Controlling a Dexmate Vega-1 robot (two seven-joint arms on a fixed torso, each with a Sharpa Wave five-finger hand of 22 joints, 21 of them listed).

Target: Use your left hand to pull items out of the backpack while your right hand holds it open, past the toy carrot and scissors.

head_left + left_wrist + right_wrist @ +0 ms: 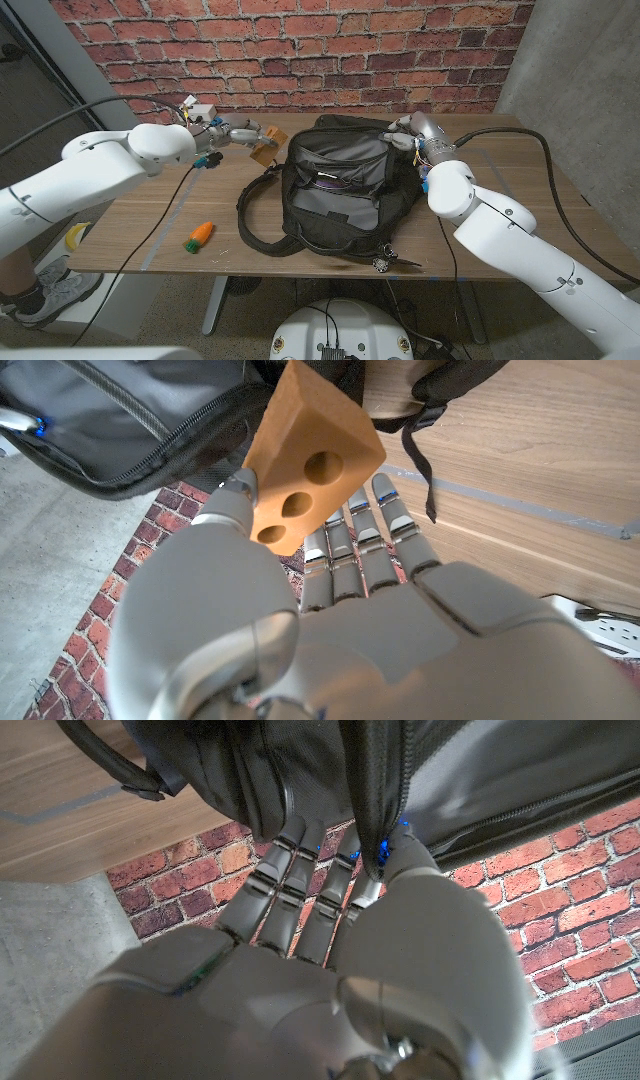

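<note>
So my left hand (243, 135) is up near the far edge of the table (520, 190), just off the backpack's far left corner, and it's got a tan wooden wedge block (310, 455) pinched between thumb and fingers. The left wrist view shows it nicely: triangular block, three round holes in its face, held above the wood.

My right hand (410, 128) is at the far right corner of the black backpack (345, 195), fingers closed on the zippered rim (375, 790) of the opening. The bag lies in the middle of the table, unzipped, grey lining showing, something dark inside I can't make out.

The toy carrot (200, 235) lies near the front left edge, well apart from the bag. The scissors (392, 262) are at the front edge, just beside the bag's front right corner.
</note>
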